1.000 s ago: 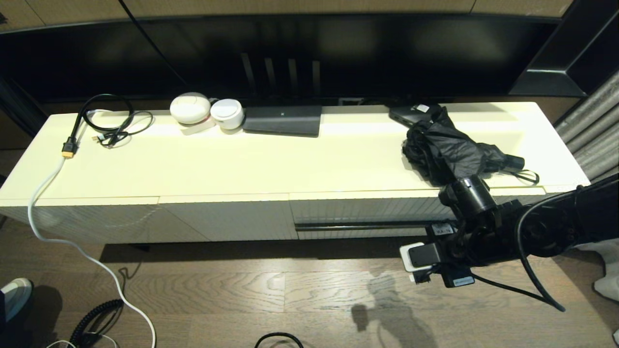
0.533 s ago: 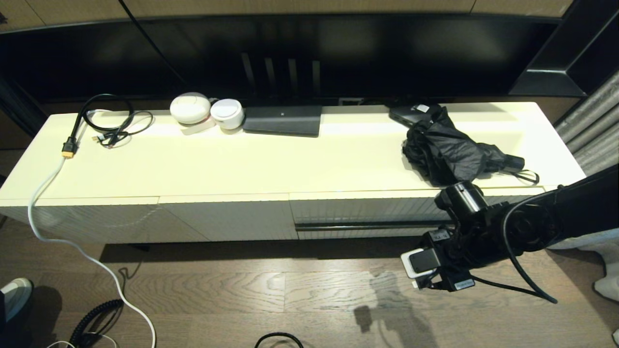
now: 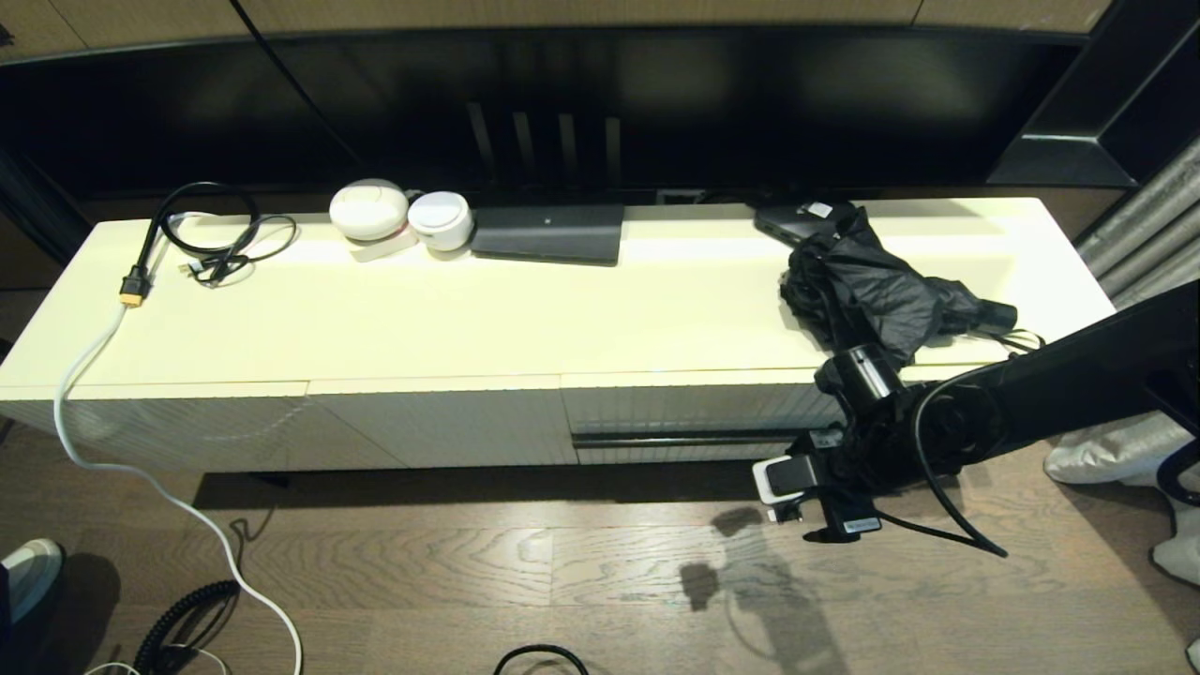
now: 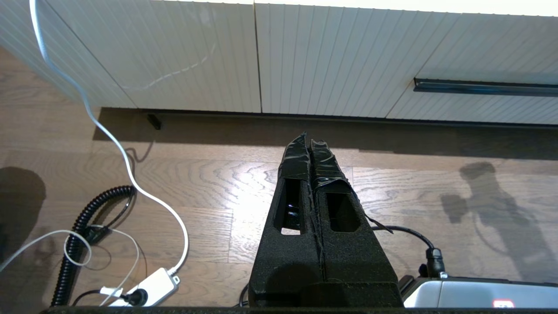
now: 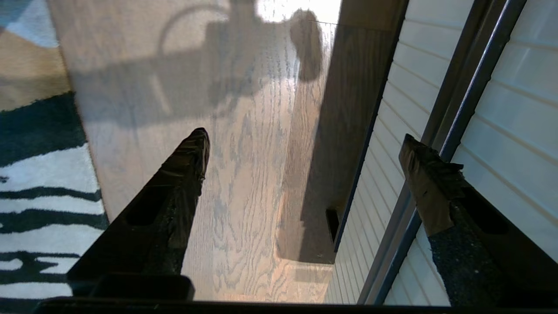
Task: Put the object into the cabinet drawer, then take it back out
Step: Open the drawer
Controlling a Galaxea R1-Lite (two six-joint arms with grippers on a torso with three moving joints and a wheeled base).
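The black folding umbrella point(image 3: 872, 291) lies bunched on the right end of the cabinet top, its handle pointing right. Below it is the shut cream drawer point(image 3: 694, 408) with its dark handle bar point(image 3: 675, 439). My right arm point(image 3: 1031, 394) reaches in from the right, with its wrist in front of the drawer's right part. My right gripper point(image 5: 304, 137) is open and empty; one finger point(image 5: 429, 192) overlaps the handle bar point(image 5: 462, 100), the other hangs over the floor. My left gripper point(image 4: 308, 139) is shut on nothing, low over the floor, facing the ribbed panels and the handle bar point(image 4: 484, 87).
On the cabinet top are a flat black box point(image 3: 548, 232), two white round devices point(image 3: 368, 211), coiled cables point(image 3: 211, 234) and a small labelled black box point(image 3: 797, 217). A white cable point(image 3: 112, 450) hangs to the floor. A power strip point(image 4: 152, 283) and a striped rug point(image 5: 39, 183) lie on the floor.
My right arm has swung left and in toward the drawer front, carrying its wrist closer to the handle bar. The umbrella and drawer have not moved.
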